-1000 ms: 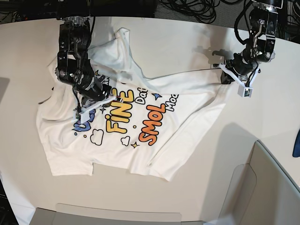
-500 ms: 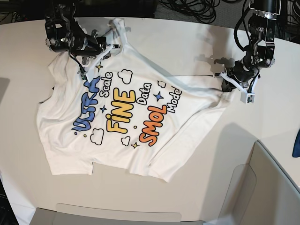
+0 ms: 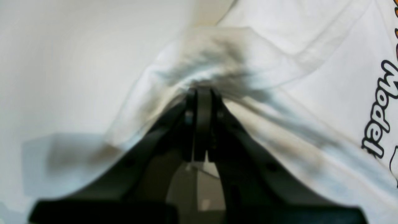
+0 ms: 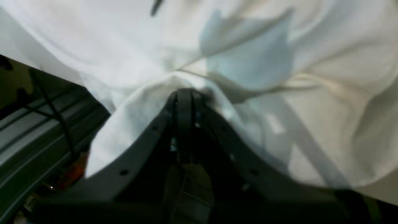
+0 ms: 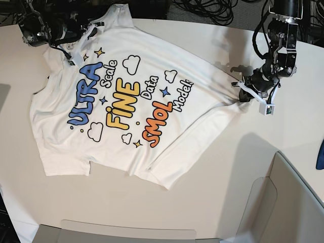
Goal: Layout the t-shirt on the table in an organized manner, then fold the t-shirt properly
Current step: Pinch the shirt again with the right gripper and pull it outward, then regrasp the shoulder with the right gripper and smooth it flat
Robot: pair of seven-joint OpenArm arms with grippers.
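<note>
The white t-shirt (image 5: 121, 101) lies print side up on the beige table (image 5: 212, 192), stretched between my two arms, with its blue, yellow and orange lettering showing. At the far left corner, my right gripper (image 5: 83, 33) is shut on a bunched upper edge of the shirt; the right wrist view shows the black jaws (image 4: 185, 93) pinching white cloth (image 4: 248, 62). On the right, my left gripper (image 5: 239, 90) is shut on the shirt's right edge, and fabric (image 3: 217, 56) bulges over its closed tips (image 3: 202, 93). The lower hem lies slack and a fold runs along the right side.
A grey bin-like panel (image 5: 288, 202) stands at the near right corner, and another grey panel (image 5: 126, 234) runs along the near edge. Black cables (image 5: 202, 10) lie beyond the far edge. A blue object (image 5: 320, 154) shows at the right border.
My right gripper has dragged the shirt's upper corner up and to the left, spreading the cloth and uncovering the whole print. The left gripper has stayed nearly in place, still gripping.
</note>
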